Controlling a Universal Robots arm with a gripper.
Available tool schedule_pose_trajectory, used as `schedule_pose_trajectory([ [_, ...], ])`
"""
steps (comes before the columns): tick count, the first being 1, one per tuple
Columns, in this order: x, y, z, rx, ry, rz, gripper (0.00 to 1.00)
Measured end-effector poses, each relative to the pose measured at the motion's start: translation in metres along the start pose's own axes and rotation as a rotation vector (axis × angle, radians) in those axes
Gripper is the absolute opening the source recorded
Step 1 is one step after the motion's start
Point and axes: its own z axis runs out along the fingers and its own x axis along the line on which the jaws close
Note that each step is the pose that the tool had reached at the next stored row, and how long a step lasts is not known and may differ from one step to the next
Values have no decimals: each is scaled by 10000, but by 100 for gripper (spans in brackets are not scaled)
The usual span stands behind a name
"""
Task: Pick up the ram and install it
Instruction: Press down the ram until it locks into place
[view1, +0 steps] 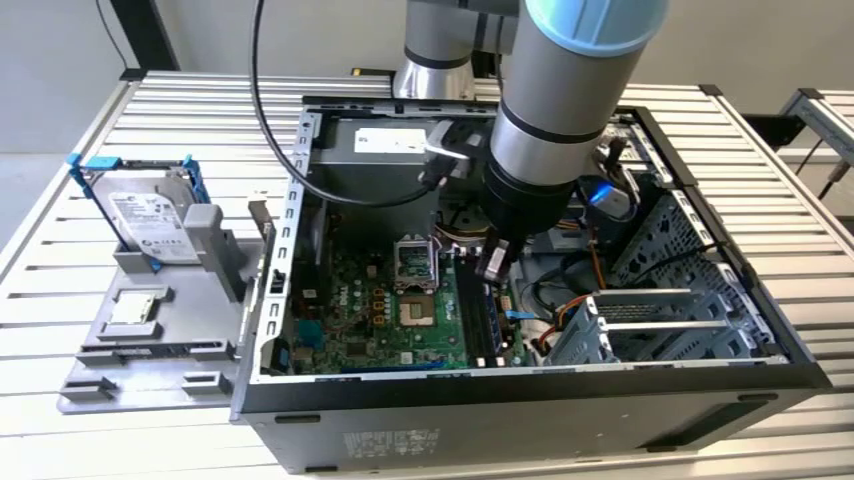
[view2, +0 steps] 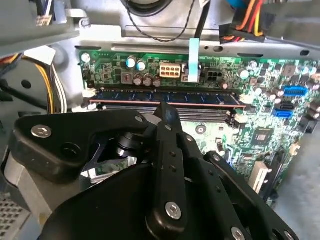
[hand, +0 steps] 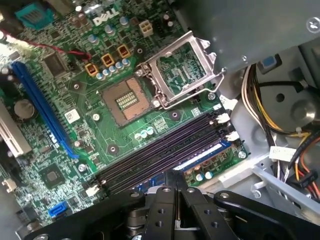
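Note:
The ram (view2: 200, 98) is a bluish-green stick with dark chips. It lies along one of the motherboard's (view2: 280, 125) black slots, level with the white end clips. In the first wrist view the ram (hand: 202, 156) shows as a blue strip in the slot nearest the fingers. My gripper (view2: 166, 109) is shut, its black fingertips pressed together just above the stick's middle with nothing seen between them. In the first wrist view the gripper (hand: 175, 176) hangs over the same row of slots (hand: 150, 155). In the exterior view the gripper (view1: 491, 265) reaches down inside the open computer case (view1: 534, 400).
An open processor socket (hand: 127, 100) with its raised metal frame sits beside the slots. Cable bundles (hand: 270, 100) and a metal drive cage (view1: 667, 320) crowd the case on the exterior view's right. A hard drive in a blue frame (view1: 144, 215) and a small silver chip (view1: 134, 310) rest on a grey holder outside.

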Motion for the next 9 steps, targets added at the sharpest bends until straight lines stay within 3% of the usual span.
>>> schedule_pose_trajectory([
  [9, 0, 0, 0, -45, 11, -1449, 0],
])
